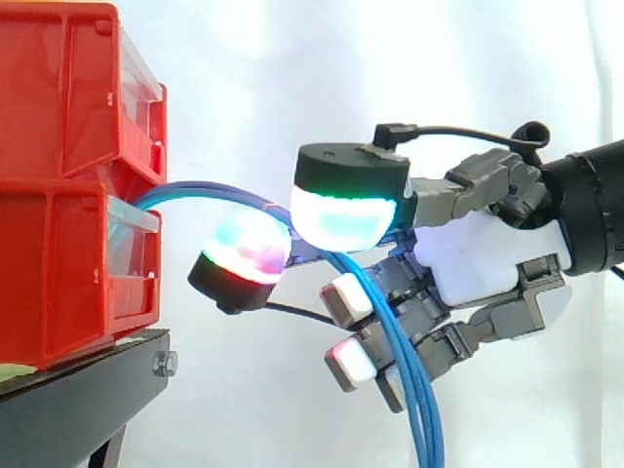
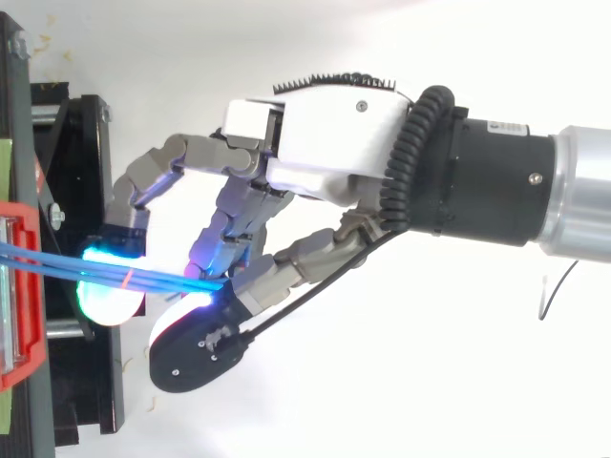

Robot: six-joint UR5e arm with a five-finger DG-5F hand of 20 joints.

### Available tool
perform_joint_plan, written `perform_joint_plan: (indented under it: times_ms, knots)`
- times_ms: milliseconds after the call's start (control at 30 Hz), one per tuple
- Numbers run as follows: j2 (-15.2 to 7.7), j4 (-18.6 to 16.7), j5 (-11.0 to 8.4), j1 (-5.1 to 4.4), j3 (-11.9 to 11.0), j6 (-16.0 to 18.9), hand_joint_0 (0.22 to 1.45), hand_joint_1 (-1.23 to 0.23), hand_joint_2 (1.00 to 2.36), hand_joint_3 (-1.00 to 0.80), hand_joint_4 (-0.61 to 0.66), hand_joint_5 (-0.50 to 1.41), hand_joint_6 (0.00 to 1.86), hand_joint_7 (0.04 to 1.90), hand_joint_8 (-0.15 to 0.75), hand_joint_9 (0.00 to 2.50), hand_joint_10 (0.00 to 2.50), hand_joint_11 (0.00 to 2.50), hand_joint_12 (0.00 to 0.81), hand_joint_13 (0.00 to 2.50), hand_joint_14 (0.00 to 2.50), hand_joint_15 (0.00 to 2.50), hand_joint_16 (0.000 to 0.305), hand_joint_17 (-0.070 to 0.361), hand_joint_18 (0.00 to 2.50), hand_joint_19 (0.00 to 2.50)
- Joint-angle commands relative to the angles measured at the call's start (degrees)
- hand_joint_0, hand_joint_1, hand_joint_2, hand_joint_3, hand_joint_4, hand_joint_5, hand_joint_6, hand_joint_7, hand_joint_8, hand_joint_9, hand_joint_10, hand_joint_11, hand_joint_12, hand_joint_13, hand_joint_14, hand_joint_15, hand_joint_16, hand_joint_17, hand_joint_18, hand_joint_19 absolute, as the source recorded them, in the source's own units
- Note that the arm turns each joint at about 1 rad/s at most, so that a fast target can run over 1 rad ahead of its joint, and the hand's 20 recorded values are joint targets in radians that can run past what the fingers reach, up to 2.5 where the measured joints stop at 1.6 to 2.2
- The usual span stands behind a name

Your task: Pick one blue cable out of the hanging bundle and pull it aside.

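**Q:** Where the red bins (image 1: pixel 68 224) sit on the black stand (image 1: pixel 88 385) at your left, what leaves them?

**A:** The blue cables (image 1: pixel 417 400) leave the bins' front, arch rightward, then hang down.

**Q:** And where do you find the hand?

**A:** Right of the bins, apart from them. The hand (image 1: pixel 483 263) is curled round the cables. They pass between two glowing pads (image 1: pixel 343 216) and drop past the bent fingers (image 1: pixel 349 297) below. From above you see several strands running into that hold, not one.
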State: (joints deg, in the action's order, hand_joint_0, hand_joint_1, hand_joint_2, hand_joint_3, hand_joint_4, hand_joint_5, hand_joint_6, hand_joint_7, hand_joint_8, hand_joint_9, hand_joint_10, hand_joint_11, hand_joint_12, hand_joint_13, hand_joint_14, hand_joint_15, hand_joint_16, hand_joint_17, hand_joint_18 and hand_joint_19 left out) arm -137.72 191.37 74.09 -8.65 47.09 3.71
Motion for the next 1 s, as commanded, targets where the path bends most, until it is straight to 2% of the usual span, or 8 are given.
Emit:
perform_joint_plan:
  times_ms: [0, 200, 500, 633, 800, 967]
  knots:
    - [0.0, 1.3, 0.0, 0.13, -0.6, -0.1, 0.5, -0.87, 1.0, -0.5, -0.04, -0.06, 0.88, 0.75, 0.243, 1.28, 0.03, 0.6, 0.351, 1.04, 0.02, 0.59, 0.049, 0.109, 0.92, 0.74]
    - [0.0, 2.0, 0.0, 0.3, -0.7, 0.1, 0.49, -0.7, 1.0, -0.5, -0.09, -0.05, 0.85, 0.77, 0.248, 1.36, 0.03, 0.59, 0.354, 1.07, 0.02, 0.59, 0.05, 0.113, 0.93, 0.76]
    - [0.0, 2.0, 0.09, 0.39, -1.2, -0.1, 0.52, -0.63, 1.0, -0.5, -0.11, -0.04, 0.84, 0.83, 0.241, 1.43, 0.02, 0.59, 0.346, 1.1, 0.03, 0.61, 0.049, 0.11, 0.94, 0.79]
    - [0.4, 3.1, 0.27, 0.57, -1.7, -0.1, 0.56, -0.69, 1.0, -0.46, -0.11, -0.04, 0.84, 0.84, 0.234, 1.43, 0.03, 0.59, 0.334, 1.09, 0.03, 0.61, 0.047, 0.105, 0.92, 0.8]
    - [1.4, 4.9, 0.27, 0.57, -1.7, -0.3, 0.59, -0.86, 1.01, -0.24, -0.09, -0.05, 0.86, 0.84, 0.256, 1.39, 0.02, 0.6, 0.36, 1.1, 0.02, 0.6, 0.052, 0.118, 0.97, 0.75]
    - [1.4, 5.2, 0.27, 0.57, -1.5, -0.3, 0.68, -0.95, 1.01, -0.29, -0.15, -0.07, 0.9, 0.79, 0.214, 1.28, 0.03, 0.63, 0.325, 1.03, 0.03, 0.61, 0.044, 0.1, 0.88, 0.76]
